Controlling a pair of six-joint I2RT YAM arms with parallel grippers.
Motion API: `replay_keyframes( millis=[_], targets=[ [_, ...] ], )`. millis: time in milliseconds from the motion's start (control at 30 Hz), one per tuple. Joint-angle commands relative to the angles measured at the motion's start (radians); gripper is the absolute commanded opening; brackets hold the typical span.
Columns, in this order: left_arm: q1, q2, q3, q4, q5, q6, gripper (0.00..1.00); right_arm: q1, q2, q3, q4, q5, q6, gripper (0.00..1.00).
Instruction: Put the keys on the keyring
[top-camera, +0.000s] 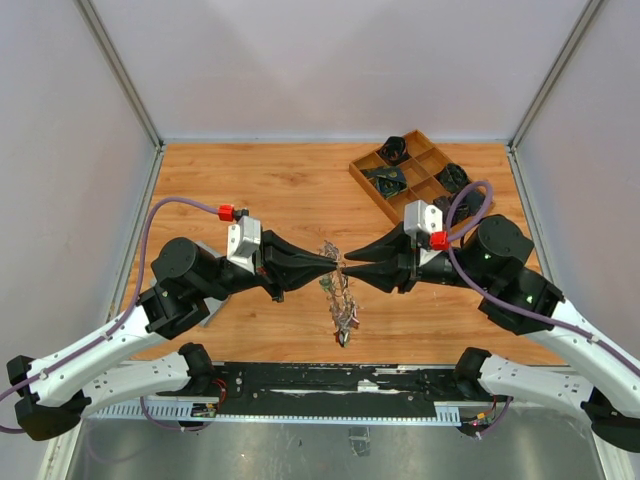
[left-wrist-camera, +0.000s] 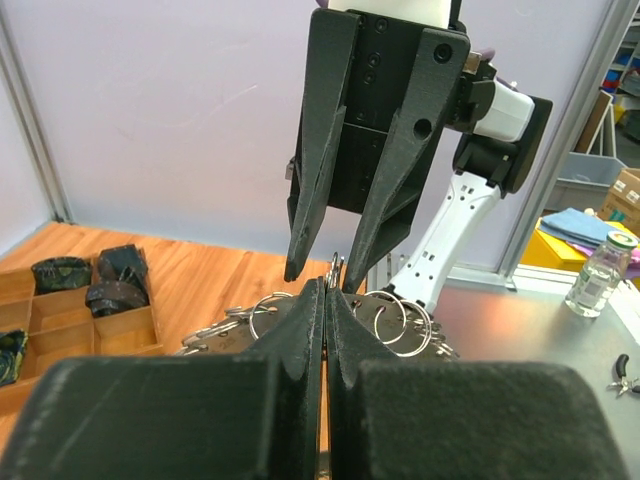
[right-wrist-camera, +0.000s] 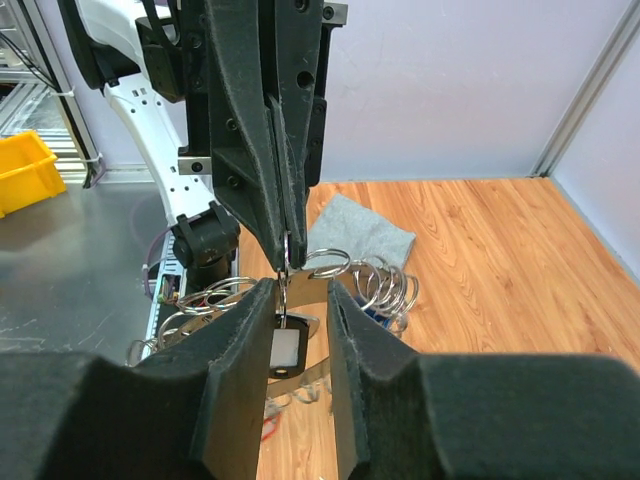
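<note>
My left fingers (top-camera: 332, 263) are pressed fully together, pinching the wire of the keyring (top-camera: 342, 305) near the middle of the tabletop (top-camera: 250, 190). The ring's crowded bunch of keys trails from there toward the near edge. My right fingers (top-camera: 349, 261) meet the left ones tip to tip. They are parted a little, with one tagged key (right-wrist-camera: 285, 350) in the gap between them; whether they press on it I cannot tell. A wooden tray (top-camera: 356, 172) sits at the far right corner.
</note>
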Motion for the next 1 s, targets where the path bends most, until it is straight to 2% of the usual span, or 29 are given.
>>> replay_keyframes(
  millis=[0, 267, 400, 500, 567, 633, 733, 800, 967],
  targets=[
    [0.0, -0.007, 0.006, 0.091, 0.019, -0.009, 0.01, -0.014, 0.004, 0.033, 0.051, -0.041, 0.017, 0.27],
    [0.0, -0.002, 0.006, 0.095, 0.025, -0.01, 0.01, -0.012, 0.025, 0.033, 0.049, -0.073, 0.024, 0.16],
    [0.0, -0.004, 0.007, 0.094, 0.027, -0.009, 0.01, -0.013, 0.034, 0.039, 0.044, -0.083, 0.025, 0.02],
    [0.0, -0.003, 0.009, 0.083, 0.029, -0.003, 0.01, -0.013, 0.037, 0.055, 0.019, -0.078, 0.014, 0.01],
    [0.0, -0.002, 0.022, 0.052, 0.023, 0.013, 0.05, -0.014, 0.043, 0.086, -0.036, -0.068, -0.01, 0.01],
    [0.0, -0.004, 0.041, 0.014, 0.013, 0.037, 0.13, -0.014, 0.062, 0.144, -0.146, -0.046, -0.05, 0.01],
    [0.0, -0.006, 0.068, -0.048, -0.001, 0.076, 0.25, -0.013, 0.131, 0.291, -0.402, -0.029, -0.15, 0.0],
    [0.0, -0.006, 0.082, -0.087, -0.016, 0.1, 0.29, -0.013, 0.198, 0.429, -0.626, -0.006, -0.218, 0.01],
    [0.0, -0.006, 0.092, -0.154, -0.049, 0.157, 0.38, -0.009, 0.353, 0.642, -0.967, 0.112, -0.303, 0.01]
  ],
)
